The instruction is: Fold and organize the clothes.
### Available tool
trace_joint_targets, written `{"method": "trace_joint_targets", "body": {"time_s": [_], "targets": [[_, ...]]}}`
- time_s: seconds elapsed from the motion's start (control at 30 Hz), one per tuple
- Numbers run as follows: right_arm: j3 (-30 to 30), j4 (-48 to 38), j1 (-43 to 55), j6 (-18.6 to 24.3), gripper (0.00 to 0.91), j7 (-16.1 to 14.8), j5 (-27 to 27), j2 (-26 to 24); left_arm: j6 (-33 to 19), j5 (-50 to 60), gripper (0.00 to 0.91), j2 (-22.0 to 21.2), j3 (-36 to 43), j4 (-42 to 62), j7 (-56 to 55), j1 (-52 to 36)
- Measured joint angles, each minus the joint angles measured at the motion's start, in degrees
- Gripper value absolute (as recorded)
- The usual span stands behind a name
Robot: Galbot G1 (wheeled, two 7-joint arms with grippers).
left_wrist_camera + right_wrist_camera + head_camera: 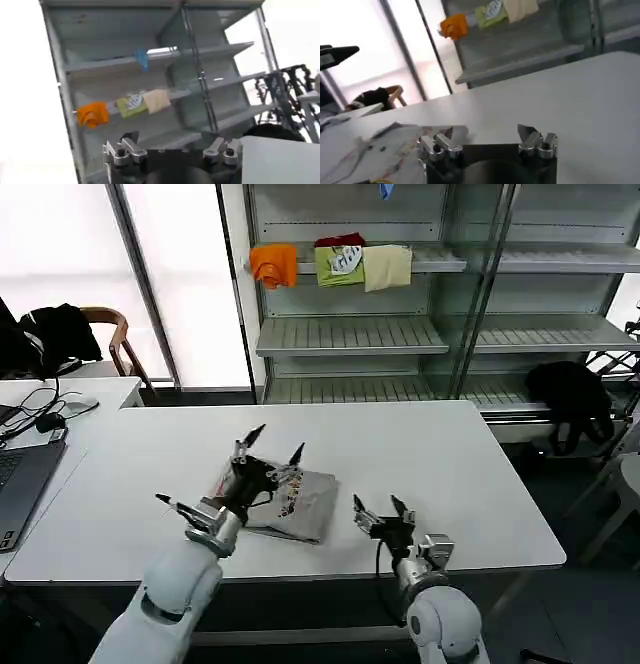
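Head view: both claws spread wide, empty, left claw (270, 442) above folded shirt (300, 502).

Left gripper (270, 446) covers the near-left part of the folded grey shirt (305, 502); chest print too small to read. Shirt cut off at the frame edge in right wrist view (385, 155). Green garment's (339, 264) print illegible.

no readable text (shirt print illegible)

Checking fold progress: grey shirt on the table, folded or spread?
Folded. The grey shirt lies as a compact rectangle on the white table, no sleeves spread, beneath the open left hand.
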Motion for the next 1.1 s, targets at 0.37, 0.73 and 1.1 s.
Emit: {"method": "trace_joint_targets", "body": {"time_s": [0.37, 0.73, 1.1], "targets": [[-5.34, -7.62, 5.44, -2.36, 0.494, 4.23, 11.44, 3.08, -1.28, -4.05, 0.907, 0.10, -11.94, -0.85, 1.17, 7.44], [-8.32, -10.44, 6.99, -2.06, 0.000, 9.90, 15.22, 3.09, -1.81, -5.64, 0.907, 0.55, -18.97, -0.42, 1.43, 13.99], [-7.94, -9.64, 8.78, -1.43, 0.000, 12.99, 14.75, 3.10, -1.62, -5.81, 0.907, -0.33, -20.91, -0.67, 1.40, 17.54]]}}
